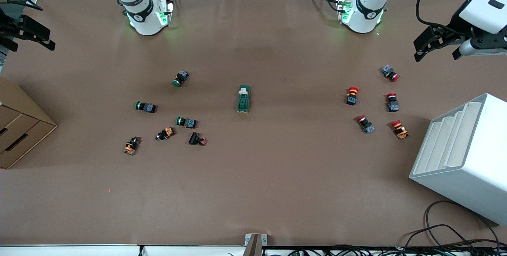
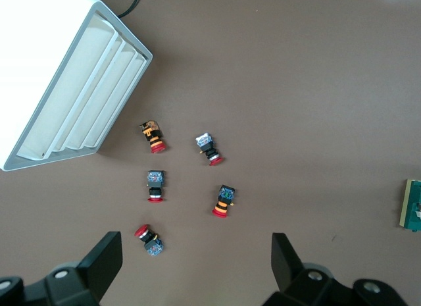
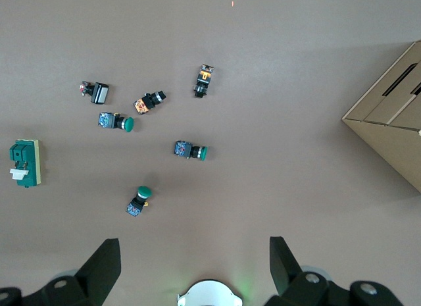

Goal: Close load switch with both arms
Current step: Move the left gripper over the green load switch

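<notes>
The load switch (image 1: 243,99), a dark-green block with a cream tab at the end toward the robots' bases, lies flat at the middle of the brown table. It also shows in the right wrist view (image 3: 24,163) and at the edge of the left wrist view (image 2: 413,205). My left gripper (image 1: 429,48) hangs open and empty in the air over the left arm's end of the table, above the red buttons (image 2: 197,260). My right gripper (image 1: 31,42) hangs open and empty over the right arm's end (image 3: 195,263). Both are well apart from the switch.
Several green-capped and orange buttons (image 1: 186,122) lie toward the right arm's end, with a cardboard box (image 1: 18,129) at that edge. Several red-capped buttons (image 1: 352,95) lie toward the left arm's end, next to a white slotted rack (image 1: 463,157). Cables lie at the near corner.
</notes>
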You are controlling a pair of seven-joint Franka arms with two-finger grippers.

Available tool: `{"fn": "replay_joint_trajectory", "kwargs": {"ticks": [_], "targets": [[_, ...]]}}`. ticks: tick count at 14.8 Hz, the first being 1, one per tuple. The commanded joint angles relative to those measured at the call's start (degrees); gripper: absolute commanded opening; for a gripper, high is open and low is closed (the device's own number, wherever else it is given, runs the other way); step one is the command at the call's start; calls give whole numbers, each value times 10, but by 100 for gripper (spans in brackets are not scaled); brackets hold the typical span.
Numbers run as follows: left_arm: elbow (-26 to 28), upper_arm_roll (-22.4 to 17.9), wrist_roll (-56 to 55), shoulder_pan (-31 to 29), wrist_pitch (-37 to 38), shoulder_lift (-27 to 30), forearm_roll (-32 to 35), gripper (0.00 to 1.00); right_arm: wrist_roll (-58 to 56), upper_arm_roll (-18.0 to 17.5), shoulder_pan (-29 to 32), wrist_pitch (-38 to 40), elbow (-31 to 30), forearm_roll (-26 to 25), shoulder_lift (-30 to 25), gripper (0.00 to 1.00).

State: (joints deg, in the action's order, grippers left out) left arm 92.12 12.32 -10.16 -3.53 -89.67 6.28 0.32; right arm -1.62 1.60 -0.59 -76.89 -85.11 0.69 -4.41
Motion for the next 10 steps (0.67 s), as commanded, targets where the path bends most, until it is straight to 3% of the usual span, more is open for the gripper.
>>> {"fn": "replay_joint_trajectory", "kwargs": {"ticks": [1, 6, 8, 10], "targets": [[-22, 1, 14, -6, 12, -14, -1, 100, -7, 2, 0, -4, -17, 5, -16, 100], [-69, 10, 6, 0, 12, -55, 2, 100, -7, 2, 0, -4, -17, 4, -16, 100], [-76, 36, -4, 22, 0, -80, 5, 100, -7, 2, 0, -4, -17, 4, -16, 100], [-75, 64, -48, 50, -59, -100, -1, 100, -8, 2, 0, -2, -18, 4, -17, 100]]}}
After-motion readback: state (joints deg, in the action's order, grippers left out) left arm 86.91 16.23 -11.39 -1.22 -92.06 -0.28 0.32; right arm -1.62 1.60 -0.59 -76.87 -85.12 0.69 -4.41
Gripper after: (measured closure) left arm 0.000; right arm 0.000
